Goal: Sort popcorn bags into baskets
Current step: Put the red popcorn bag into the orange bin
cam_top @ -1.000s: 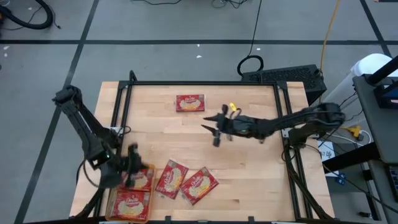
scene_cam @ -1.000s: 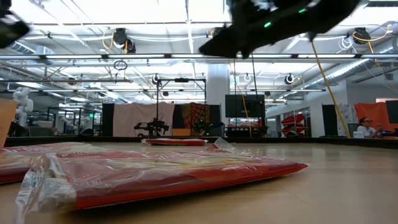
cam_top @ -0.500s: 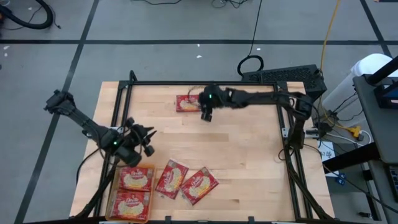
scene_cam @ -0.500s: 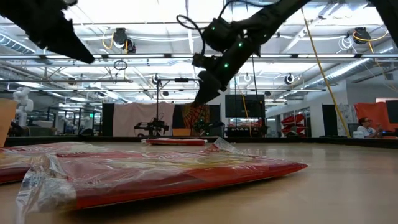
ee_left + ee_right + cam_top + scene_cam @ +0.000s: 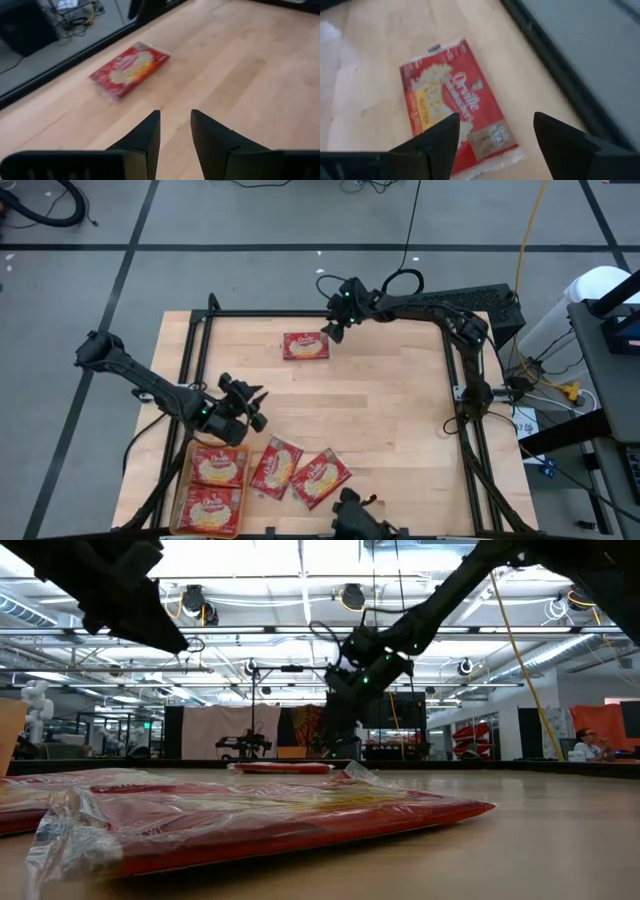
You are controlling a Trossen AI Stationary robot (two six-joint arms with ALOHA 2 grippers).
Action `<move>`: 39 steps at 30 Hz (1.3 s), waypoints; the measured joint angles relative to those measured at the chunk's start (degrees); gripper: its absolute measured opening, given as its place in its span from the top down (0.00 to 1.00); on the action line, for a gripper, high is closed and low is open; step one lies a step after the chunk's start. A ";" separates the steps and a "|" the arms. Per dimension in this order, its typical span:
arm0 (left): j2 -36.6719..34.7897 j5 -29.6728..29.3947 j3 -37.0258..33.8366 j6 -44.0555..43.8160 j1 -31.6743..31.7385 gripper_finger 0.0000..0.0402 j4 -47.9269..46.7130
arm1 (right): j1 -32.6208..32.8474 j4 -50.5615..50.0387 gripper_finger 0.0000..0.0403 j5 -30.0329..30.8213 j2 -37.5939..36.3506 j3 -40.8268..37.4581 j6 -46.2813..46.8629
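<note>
One red popcorn bag (image 5: 305, 345) lies flat near the table's far edge; it also shows in the right wrist view as bag (image 5: 455, 110) and in the left wrist view as bag (image 5: 130, 70). My right gripper (image 5: 330, 330) hovers open just beyond this bag's right end, touching nothing. Two more bags (image 5: 275, 468) (image 5: 320, 477) lie flat side by side near the near edge. The orange basket (image 5: 183, 480) at the near left corner holds two bags (image 5: 218, 467) (image 5: 210, 505). My left gripper (image 5: 245, 402) hangs open above the table, just far of the basket, empty.
Black frame rails (image 5: 320, 314) run along the table's far edge and sides, close behind my right gripper. A dark object (image 5: 355, 515) shows at the near edge, right of the loose bags. Bare wood (image 5: 400, 430) fills the table's middle and right.
My right gripper has swung from the table's middle toward the far edge and now hovers by the far bag's right end. My left gripper has left the place over the basket and moved toward the far edge and a little right. No bag has moved.
</note>
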 joint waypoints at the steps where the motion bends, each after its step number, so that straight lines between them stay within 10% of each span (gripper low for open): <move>1: 0.79 0.20 0.00 1.28 0.00 0.72 2.02 | -0.18 -0.11 0.39 -0.38 0.73 0.00 1.17; 26: 4.62 6.84 0.00 11.49 5.50 0.72 12.82 | 2.37 -9.96 0.55 -0.23 5.54 0.02 10.66; 39: 4.60 8.74 0.00 12.77 5.17 0.72 12.73 | 6.74 -18.14 0.57 13.69 0.83 -0.35 12.67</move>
